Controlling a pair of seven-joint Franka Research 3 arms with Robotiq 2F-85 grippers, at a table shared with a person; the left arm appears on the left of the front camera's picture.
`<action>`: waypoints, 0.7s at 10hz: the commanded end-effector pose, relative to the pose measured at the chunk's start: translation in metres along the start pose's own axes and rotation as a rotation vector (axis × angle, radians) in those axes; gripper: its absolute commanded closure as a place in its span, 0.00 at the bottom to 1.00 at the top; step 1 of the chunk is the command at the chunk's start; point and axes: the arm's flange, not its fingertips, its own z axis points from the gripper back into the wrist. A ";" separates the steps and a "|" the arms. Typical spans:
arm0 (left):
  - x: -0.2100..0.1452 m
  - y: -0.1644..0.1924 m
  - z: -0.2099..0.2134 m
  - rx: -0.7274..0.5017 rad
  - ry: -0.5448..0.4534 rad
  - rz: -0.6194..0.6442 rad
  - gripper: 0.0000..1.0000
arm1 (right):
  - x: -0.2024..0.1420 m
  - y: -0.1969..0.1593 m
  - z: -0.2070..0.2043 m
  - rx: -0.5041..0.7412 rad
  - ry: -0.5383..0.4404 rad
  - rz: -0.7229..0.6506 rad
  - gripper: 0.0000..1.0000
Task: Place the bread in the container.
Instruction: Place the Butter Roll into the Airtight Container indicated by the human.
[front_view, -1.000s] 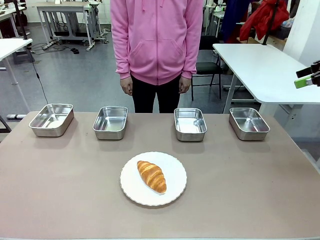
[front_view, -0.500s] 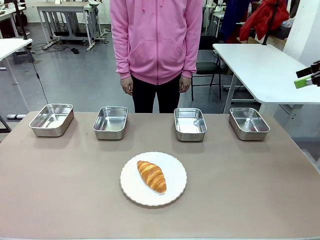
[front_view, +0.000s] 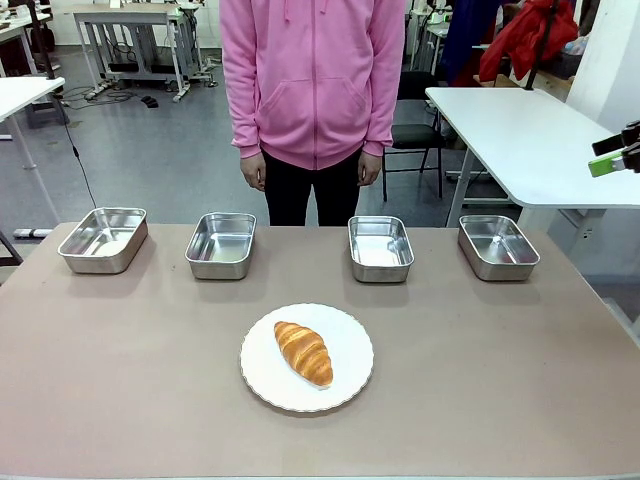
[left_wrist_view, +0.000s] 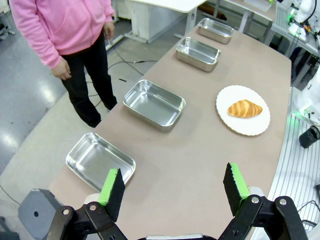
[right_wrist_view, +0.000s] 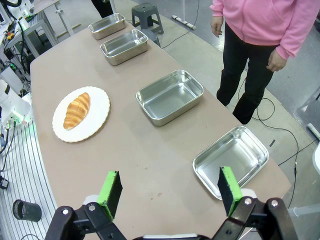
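Croissant (front_view: 303, 352) on plate (front_view: 352, 338), steel pans (front_view: 218, 268) beyond

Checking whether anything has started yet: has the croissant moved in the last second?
No. The croissant lies in the same spot on the white plate, at the same tilt.

Left claw (left_wrist_view: 172, 172) hangs agape over the table (left_wrist_view: 200, 150), bread (left_wrist_view: 244, 108) on its plate (left_wrist_view: 250, 127), pans (left_wrist_view: 154, 102) apparently empty
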 end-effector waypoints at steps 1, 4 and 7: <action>0.000 -0.001 0.001 0.000 -0.003 -0.001 0.00 | 0.002 0.001 0.000 0.002 -0.005 0.005 0.00; 0.000 -0.001 0.001 0.000 -0.003 -0.001 0.00 | 0.002 0.001 0.000 0.002 -0.005 0.005 0.00; 0.000 -0.001 0.001 0.000 -0.003 -0.001 0.00 | 0.002 0.001 0.000 0.002 -0.005 0.005 0.00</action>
